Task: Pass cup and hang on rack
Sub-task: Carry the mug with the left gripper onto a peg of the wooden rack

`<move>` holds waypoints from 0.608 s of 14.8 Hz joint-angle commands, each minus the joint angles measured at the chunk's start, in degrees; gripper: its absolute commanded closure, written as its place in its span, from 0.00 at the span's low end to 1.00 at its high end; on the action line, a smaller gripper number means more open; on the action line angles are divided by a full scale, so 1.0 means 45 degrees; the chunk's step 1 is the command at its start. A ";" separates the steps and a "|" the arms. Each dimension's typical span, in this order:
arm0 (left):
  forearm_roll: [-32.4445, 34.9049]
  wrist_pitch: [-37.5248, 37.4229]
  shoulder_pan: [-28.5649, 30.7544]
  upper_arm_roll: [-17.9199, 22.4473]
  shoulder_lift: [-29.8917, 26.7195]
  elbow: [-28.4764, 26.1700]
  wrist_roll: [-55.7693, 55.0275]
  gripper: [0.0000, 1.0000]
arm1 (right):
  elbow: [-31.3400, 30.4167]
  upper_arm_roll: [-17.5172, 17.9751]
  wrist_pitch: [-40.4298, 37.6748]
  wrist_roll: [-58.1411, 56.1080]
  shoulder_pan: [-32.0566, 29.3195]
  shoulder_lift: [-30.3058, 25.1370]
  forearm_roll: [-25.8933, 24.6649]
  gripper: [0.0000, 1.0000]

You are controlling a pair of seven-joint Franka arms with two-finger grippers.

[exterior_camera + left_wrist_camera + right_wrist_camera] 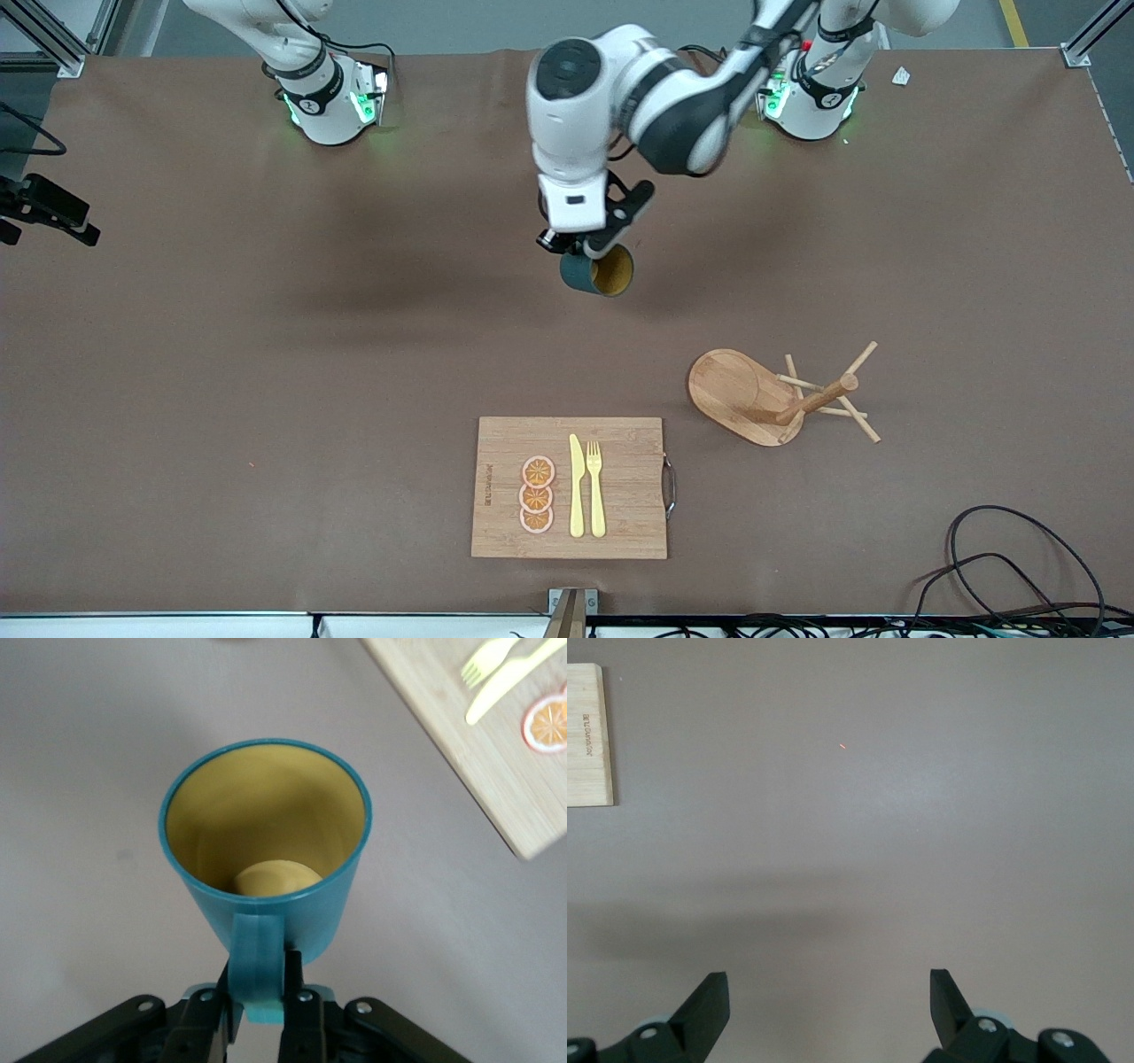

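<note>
The cup (264, 837) – rigid, light, likely slick-glazed – hangs over the worktop (266, 354), its handle pinched in the left gripper (261, 979) (right gripper (828, 1010) spread wide, idle).

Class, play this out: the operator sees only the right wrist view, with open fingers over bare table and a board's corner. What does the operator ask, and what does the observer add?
Operator: Where is the cup?
Observer: The left gripper holds the cup in the air above the table's middle.
Operator: How is it gripped?
Observer: The fingers pinch its handle, with the mouth tipped sideways.
Operator: Where is the rack?
Observer: The rack stands beside the board, toward the left arm's end.
Operator: What lies on the board?
Observer: A knife, a fork and three orange slices.
</note>
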 commanded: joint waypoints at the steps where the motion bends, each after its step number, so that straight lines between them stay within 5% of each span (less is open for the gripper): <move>1: -0.2570 0.0178 0.1570 -0.0082 -0.1154 -0.0764 0.2042 1.00 | 0.0148 0.0094 -0.0201 -0.0137 -0.0093 -0.0019 -0.0166 0.00; 9: -0.8293 -0.2396 0.6412 -0.0082 -0.1294 -0.1037 0.8600 0.99 | 0.0148 0.0114 -0.0435 -0.0117 -0.0093 -0.0019 -0.0185 0.00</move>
